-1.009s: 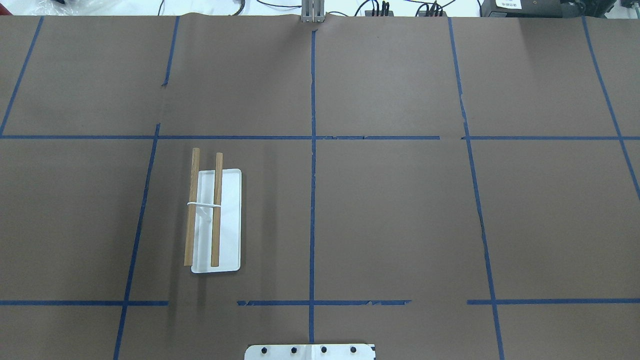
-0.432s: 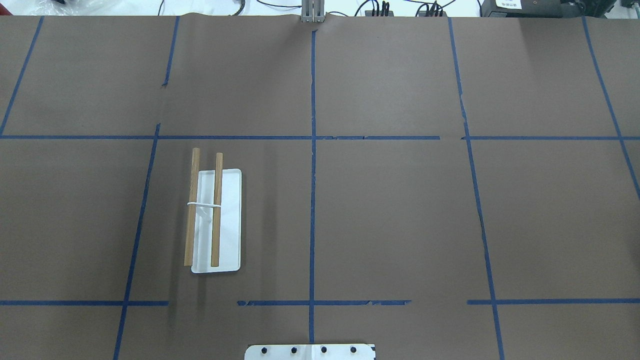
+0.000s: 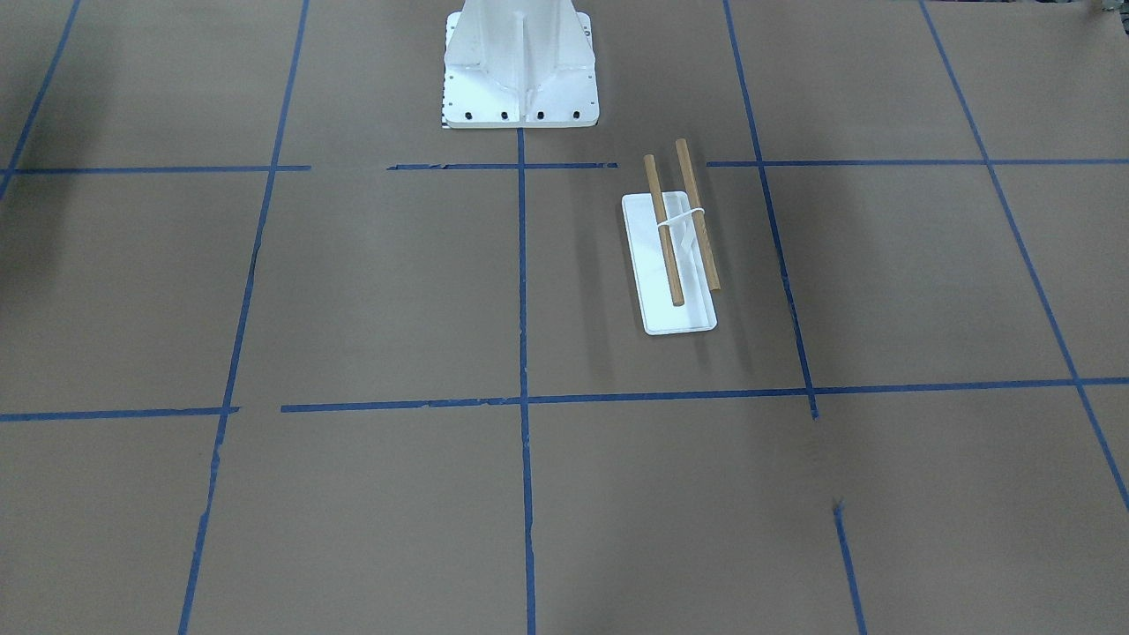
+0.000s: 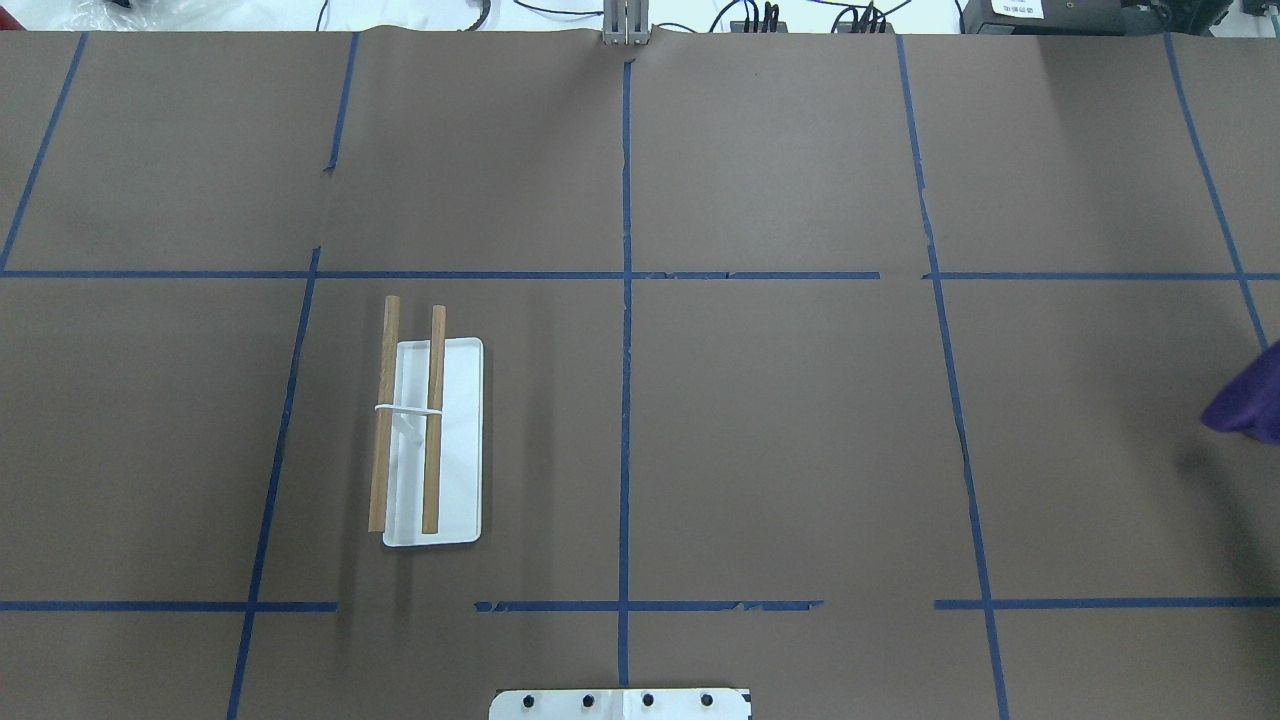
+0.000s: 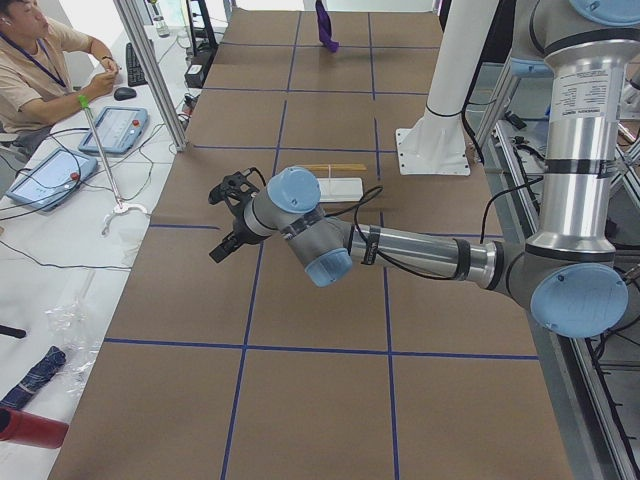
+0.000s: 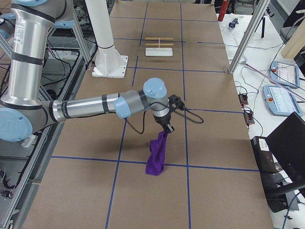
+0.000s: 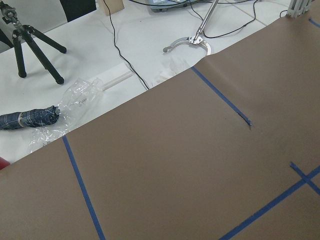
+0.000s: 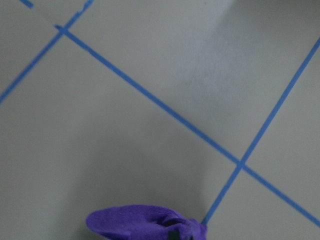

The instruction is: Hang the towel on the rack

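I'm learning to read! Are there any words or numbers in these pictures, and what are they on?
Nothing can be read.
The white label on the black box, overhead view: too small to read.
The control tablets beside the table: too blurred to read.
The rack, towel and table paper: no writing seen.

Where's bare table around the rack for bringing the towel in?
Bare paper borders the rack on every side; the widest stretch runs from it rightward to the towel. Only the pedestal stands nearby, at the robot's edge.

towel purple; rack white, rods tan; table brown, blue grid; bundle seemingly plaid
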You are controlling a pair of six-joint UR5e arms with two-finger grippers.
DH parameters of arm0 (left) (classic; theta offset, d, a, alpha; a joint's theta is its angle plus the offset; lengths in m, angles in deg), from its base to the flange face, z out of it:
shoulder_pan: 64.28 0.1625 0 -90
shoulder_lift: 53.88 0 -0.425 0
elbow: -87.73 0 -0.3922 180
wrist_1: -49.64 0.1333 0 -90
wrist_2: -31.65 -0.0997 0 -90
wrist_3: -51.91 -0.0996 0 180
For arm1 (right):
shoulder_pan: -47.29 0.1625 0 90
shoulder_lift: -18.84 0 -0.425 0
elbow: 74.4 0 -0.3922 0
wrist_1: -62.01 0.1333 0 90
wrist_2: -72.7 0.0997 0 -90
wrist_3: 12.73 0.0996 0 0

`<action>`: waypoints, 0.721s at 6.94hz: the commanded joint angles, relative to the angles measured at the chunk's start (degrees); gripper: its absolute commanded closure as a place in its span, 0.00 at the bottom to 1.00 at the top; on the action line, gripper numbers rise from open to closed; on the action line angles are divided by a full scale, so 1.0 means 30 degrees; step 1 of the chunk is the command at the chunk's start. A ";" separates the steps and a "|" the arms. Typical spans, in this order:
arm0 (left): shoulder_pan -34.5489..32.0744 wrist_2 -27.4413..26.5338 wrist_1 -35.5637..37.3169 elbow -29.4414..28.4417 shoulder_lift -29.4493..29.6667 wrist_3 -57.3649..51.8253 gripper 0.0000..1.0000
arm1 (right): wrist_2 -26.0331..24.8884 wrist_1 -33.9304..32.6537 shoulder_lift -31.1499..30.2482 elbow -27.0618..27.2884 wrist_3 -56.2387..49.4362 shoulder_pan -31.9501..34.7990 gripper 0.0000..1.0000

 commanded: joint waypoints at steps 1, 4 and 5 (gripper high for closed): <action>0.0996 -0.0027 0.0132 -0.0002 0.0024 -0.0019 0.00 | 0.0037 -0.8340 0.6628 0.1418 0.0087 0.0327 1.00; 0.3077 -0.0115 0.0309 0.0231 0.1274 0.5724 0.00 | -0.0635 -1.0004 1.1489 0.1504 0.8040 -0.4811 1.00; 0.3665 -0.0087 0.1034 0.0349 0.2328 0.7841 0.00 | -0.1217 -0.7924 1.1522 0.1824 1.2291 -0.6454 1.00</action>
